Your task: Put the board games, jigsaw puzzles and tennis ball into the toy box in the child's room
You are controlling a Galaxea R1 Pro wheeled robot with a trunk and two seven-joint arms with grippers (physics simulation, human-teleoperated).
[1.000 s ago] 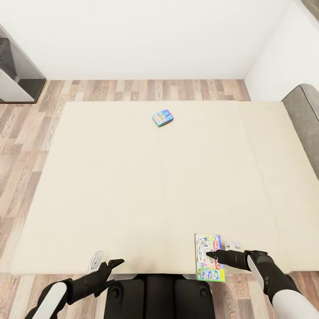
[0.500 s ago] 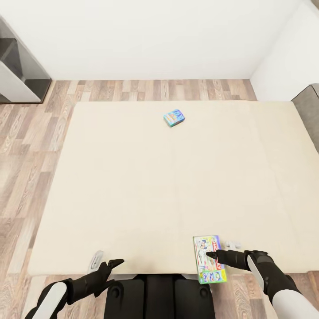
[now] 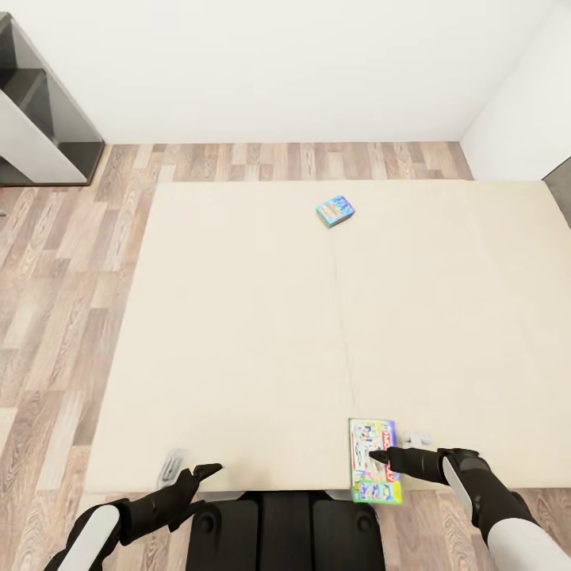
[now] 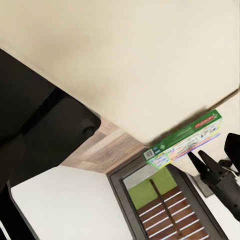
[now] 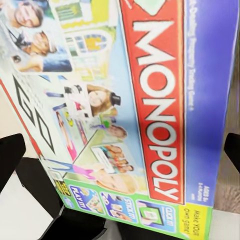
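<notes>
The right wrist view alone showed "MONOPOLY" on the game box [image 5: 125,110], lying lengthwise away from the robot, held in the right gripper [image 3: 376,457].

A flat green-edged Monopoly box [image 3: 373,461] overhung the beige mattress's [image 3: 262,333] near edge (right black gripper [image 3: 379,457] above); a small blue box [image 3: 335,211] lay far.

Flat green-edged printed game box [image 5: 130,115], "MONOPOLY" in white capitals on a red band down its lid, smaller lettering toward its 5 o'clock corner reading "Make YOUR own game"
</notes>
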